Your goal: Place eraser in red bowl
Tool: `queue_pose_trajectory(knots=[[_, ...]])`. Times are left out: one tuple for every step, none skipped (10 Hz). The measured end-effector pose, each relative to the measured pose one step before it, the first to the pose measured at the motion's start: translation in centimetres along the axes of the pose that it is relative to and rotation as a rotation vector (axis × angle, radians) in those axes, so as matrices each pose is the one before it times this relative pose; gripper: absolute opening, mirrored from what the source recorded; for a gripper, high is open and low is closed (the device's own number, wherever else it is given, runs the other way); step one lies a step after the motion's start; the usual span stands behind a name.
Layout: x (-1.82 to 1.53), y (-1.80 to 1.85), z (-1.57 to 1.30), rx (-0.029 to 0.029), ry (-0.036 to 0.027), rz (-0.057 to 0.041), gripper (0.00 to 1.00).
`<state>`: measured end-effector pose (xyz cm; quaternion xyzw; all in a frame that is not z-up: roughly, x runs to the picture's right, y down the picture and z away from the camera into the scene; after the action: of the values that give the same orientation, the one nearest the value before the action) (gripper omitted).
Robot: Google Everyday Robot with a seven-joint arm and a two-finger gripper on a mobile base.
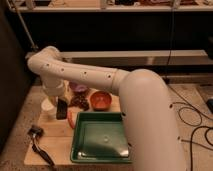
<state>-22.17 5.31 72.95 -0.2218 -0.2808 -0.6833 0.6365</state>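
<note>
Two bowls stand behind the green tray (102, 142) on the surface (57, 142): purple bowl (77, 88), then red bowl (101, 99). A dark clump (80, 103) lies between the red bowl and the eraser (61, 108). The eraser's long axis runs near to far, just beside the clenched hand (53, 106); whether the hand is gripping the eraser is unclear.

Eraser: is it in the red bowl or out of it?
Out. The eraser is beside the shut gripper, apart from the red bowl, whose inside shows nothing black.

We see dark shelving (125, 57) behind a wooden table (57, 142), with black cables (191, 111) on the speckled floor (192, 92), in dim light.
</note>
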Motion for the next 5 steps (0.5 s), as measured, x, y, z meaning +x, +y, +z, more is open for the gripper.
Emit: queue_pose_trajectory(knots=[[0.303, 0.936, -0.163, -0.00778, 0.00817, 0.01888, 0.00], [0.264, 1.084, -0.160, -0.00948, 0.00982, 0.02100, 0.00], [0.290, 0.981, -0.096, -0.00146, 0.01196, 0.02027, 0.00], [0.308, 0.971, -0.042, -0.00115, 0.01381, 0.01937, 0.00], [0.243, 0.944, 0.018, 0.00142, 0.01313, 0.01889, 0.00]])
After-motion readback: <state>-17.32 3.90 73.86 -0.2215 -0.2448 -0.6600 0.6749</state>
